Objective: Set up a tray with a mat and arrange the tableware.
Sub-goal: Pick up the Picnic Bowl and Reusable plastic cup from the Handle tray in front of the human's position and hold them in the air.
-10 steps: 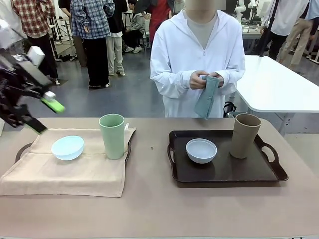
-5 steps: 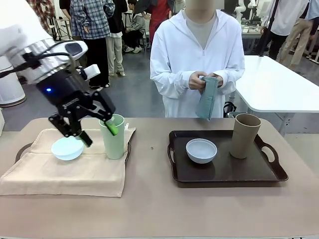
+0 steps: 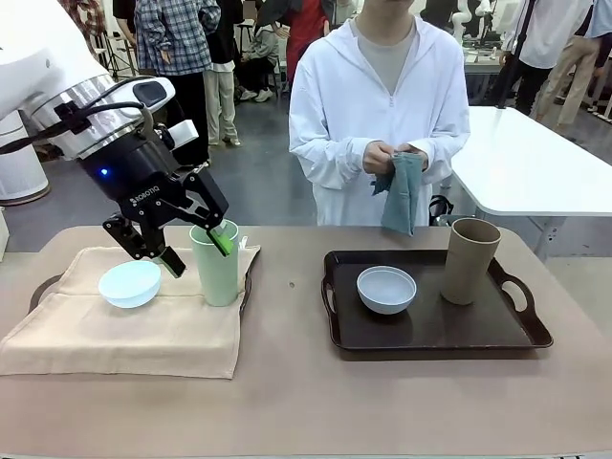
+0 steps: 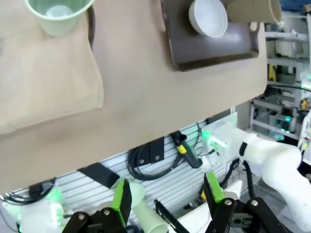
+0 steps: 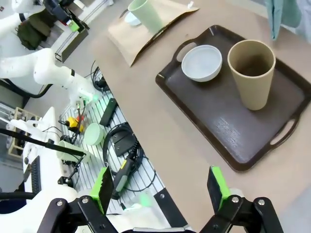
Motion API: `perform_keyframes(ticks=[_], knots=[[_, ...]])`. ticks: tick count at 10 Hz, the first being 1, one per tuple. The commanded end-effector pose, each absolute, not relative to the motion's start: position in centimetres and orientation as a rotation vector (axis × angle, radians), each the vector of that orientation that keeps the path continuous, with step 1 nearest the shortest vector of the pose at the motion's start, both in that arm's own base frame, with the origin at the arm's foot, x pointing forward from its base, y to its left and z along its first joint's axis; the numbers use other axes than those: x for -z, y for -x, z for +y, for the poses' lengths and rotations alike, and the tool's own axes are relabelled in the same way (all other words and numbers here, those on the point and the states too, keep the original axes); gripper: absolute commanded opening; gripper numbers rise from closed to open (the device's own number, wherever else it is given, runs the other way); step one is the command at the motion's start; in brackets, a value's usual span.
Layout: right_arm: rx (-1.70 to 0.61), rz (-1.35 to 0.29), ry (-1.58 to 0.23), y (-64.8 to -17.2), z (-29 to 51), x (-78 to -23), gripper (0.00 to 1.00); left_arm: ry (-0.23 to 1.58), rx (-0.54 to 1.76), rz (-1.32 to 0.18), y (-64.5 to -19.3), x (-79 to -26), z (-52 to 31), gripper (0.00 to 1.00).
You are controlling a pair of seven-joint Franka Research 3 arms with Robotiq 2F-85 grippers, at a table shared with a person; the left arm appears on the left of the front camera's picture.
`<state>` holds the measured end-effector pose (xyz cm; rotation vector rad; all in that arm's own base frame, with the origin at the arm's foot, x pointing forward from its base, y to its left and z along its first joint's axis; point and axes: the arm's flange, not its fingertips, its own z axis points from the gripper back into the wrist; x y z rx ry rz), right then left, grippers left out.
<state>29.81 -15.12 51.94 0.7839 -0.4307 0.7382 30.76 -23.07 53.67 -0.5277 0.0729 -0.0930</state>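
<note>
Item: left gripper (image 3: 199, 253), newly swung in from the frame's upper left, now overlapping the pale green tumbler (image 3: 216, 268); fingers apart, empty, and by its wrist view not yet around it. Tumbler and light blue bowl (image 3: 129, 283) stand on the beige mat (image 3: 124, 330), left of centre. Right gripper (image 5: 159, 187): fingers apart, idle out of the front view, facing the dark tray (image 5: 223, 131). The person's teal cloth (image 3: 402, 196) hangs further unfolded, probably that tray's mat.

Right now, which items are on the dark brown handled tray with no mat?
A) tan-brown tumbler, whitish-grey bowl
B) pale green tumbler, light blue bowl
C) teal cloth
A: the tall tan-brown tumbler and small whitish-grey bowl stand on the bare dark brown tray.
</note>
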Motion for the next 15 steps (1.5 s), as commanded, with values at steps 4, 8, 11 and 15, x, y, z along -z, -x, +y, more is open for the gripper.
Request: perform_keyframes(ticks=[4, 8, 11, 15], knots=[[-1.131, -0.584, -0.713, -36.7, -16.5, -51.8, 1.0, 0.358, 0.084, -0.002, -34.1, -53.5, -31.2, 0.79], [-1.276, -0.72, -0.608, -40.4, -15.3, -50.4, 1.0, 0.172, 0.072, -0.144, -39.1, -52.0, -40.3, 0.79], [-1.3, -0.719, -0.615, -40.6, -15.2, -48.6, 1.0, 0.056, 0.135, -0.222, -40.9, -49.6, -45.5, 0.79], [-1.163, -0.663, -0.74, -41.0, -15.1, -47.3, 1.0, 0.216, 0.131, -0.281, -41.7, -49.2, -45.8, 0.79]])
